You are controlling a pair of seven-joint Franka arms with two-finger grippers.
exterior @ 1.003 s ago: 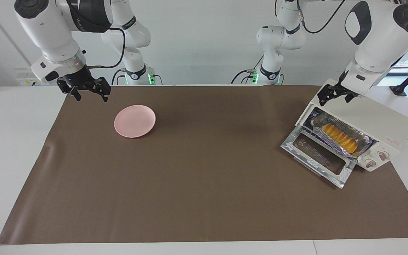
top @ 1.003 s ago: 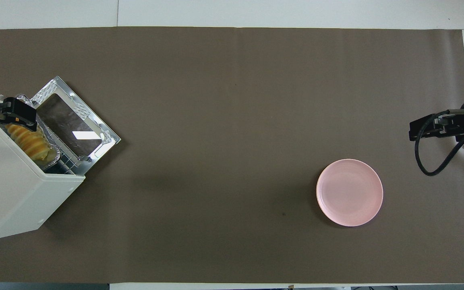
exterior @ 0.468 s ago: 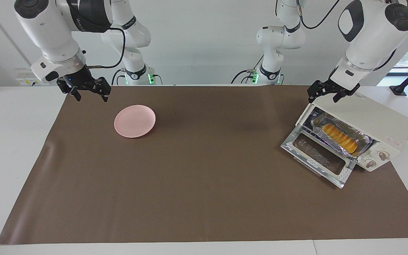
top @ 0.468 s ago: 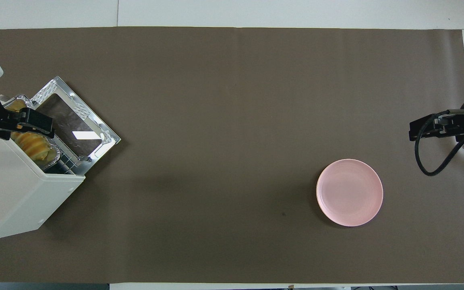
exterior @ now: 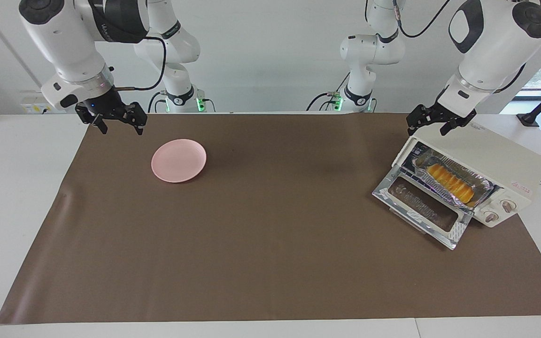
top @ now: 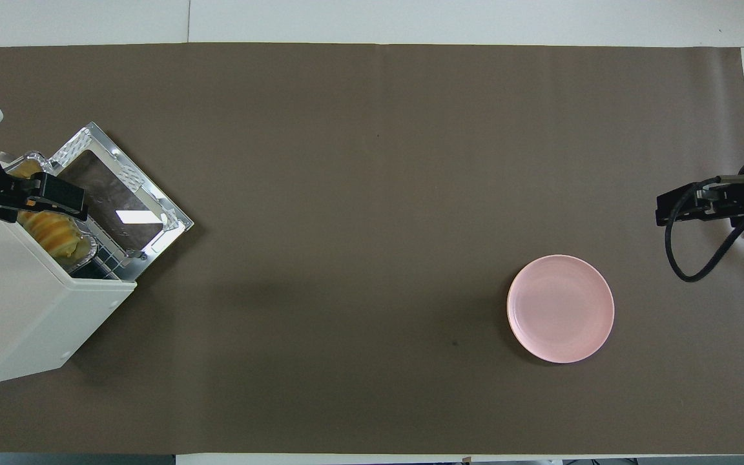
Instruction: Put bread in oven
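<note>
The bread (exterior: 451,182) (top: 52,232), a ridged yellow-orange loaf, lies in a silver foil tray (exterior: 484,187) on the rack inside the oven (exterior: 491,152) (top: 17,303). The cream-white oven stands at the left arm's end of the table, and its glass door (exterior: 423,206) (top: 113,194) hangs down open. My left gripper (exterior: 429,129) (top: 62,200) hovers open over the oven's top front corner, holding nothing. Over the mat's edge at the right arm's end, my right gripper (exterior: 120,127) (top: 664,210) waits open and empty.
A round pink plate (exterior: 179,160) (top: 560,309) with nothing on it sits on the brown mat (exterior: 270,234) toward the right arm's end. The oven's two knobs (exterior: 498,211) face away from the robots.
The left gripper has shifted slightly toward the table's middle, then nearly stopped. The right arm, bread and door have not moved.
</note>
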